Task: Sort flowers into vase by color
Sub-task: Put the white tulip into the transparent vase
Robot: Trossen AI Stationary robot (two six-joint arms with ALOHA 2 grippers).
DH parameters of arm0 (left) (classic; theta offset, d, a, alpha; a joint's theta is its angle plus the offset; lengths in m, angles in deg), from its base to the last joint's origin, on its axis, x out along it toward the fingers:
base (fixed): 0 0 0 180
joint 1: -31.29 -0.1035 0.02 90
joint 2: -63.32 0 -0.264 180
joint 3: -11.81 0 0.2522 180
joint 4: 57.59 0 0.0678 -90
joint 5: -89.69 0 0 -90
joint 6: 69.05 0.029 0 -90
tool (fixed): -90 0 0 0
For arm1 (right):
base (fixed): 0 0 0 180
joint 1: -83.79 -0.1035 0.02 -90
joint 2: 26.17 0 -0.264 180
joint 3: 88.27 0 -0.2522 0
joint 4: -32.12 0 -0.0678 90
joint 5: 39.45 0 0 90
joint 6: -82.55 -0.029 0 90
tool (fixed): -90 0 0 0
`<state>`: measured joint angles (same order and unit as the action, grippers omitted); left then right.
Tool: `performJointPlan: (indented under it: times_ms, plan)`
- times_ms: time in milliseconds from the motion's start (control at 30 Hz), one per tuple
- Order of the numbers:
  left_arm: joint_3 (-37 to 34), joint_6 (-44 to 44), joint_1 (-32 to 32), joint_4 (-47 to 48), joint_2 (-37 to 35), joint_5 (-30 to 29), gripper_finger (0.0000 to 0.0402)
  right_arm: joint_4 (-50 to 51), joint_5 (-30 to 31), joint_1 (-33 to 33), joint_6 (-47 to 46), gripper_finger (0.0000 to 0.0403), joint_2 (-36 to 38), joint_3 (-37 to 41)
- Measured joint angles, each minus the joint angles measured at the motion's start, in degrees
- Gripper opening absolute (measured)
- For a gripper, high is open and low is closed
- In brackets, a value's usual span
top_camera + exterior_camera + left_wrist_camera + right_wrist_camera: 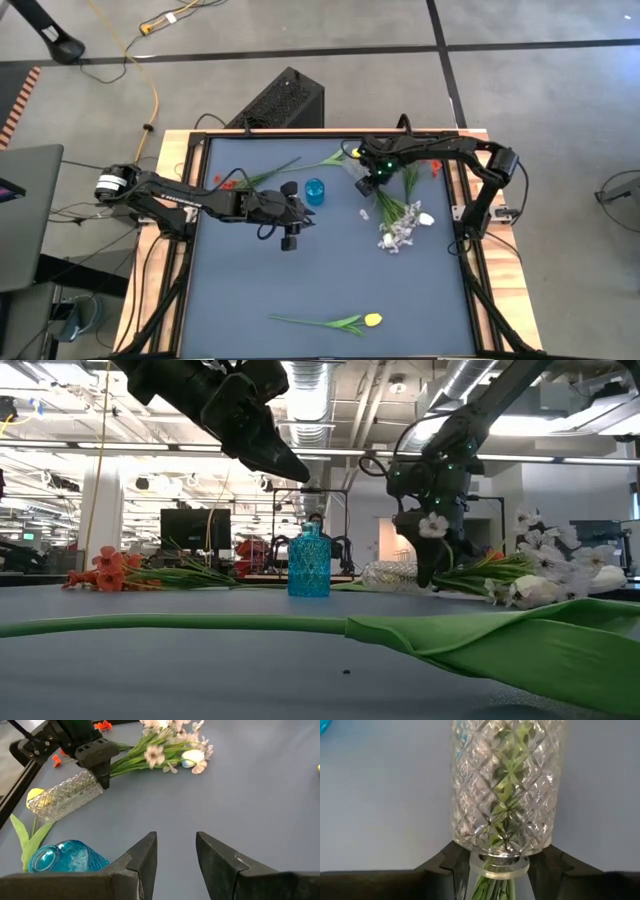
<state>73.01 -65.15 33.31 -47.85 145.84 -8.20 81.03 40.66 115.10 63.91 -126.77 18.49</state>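
Apparently right tool (492, 865) clamps clear vase (504, 785); left tool (176, 855) open.

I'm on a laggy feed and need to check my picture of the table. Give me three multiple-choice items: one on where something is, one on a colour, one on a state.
1. Where is the yellow tulip in the high view?
A. Alone on the near part of the table
B. Inside the blue vase
C. Under the left arm

2. What colour is the small upright vase?
A. Red
B. Blue
C. Black

3. How is the clear cut-glass vase?
A. Standing upright and untouched
B. Lying on its side, its neck between the right gripper's fingers
C. Held up by the left gripper

Answers:
1 A, it lies by itself, far from the other flowers.
2 B, blue glass in the high and low views.
3 B, the left wrist view shows it lying flat, and the right wrist view shows its neck between the fingers.
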Motion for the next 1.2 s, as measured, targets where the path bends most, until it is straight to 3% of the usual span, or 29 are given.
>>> performJointPlan:
  times_ms: [300, 600, 733, 900, 1200]
  plan:
    - [-0.02, 0.09, 0.00, 0.62, 0.00, 0.01, 0.0125, 11.70, -1.82, -1.24, 2.01, 0.0178, 3.19, -3.24]
    - [-0.02, 0.35, 0.00, 0.59, 0.00, 0.01, 0.0125, 31.96, 0.25, -4.22, 2.66, 0.0178, 6.53, -17.17]
    - [-0.02, 0.37, 0.05, 0.55, 0.00, 0.01, 0.0125, 36.46, 4.32, -6.42, 4.88, 0.0178, 6.59, -23.46]
    - [-0.02, 0.57, 1.00, 0.44, 0.00, 0.01, 0.0125, 36.60, 6.23, -9.48, 15.65, 0.0178, 6.58, -28.84]
    - [-0.02, 0.59, 3.01, 1.68, 0.00, -2.24, 0.0125, 36.86, 21.24, -16.19, 40.99, 0.0178, 6.60, -30.95]
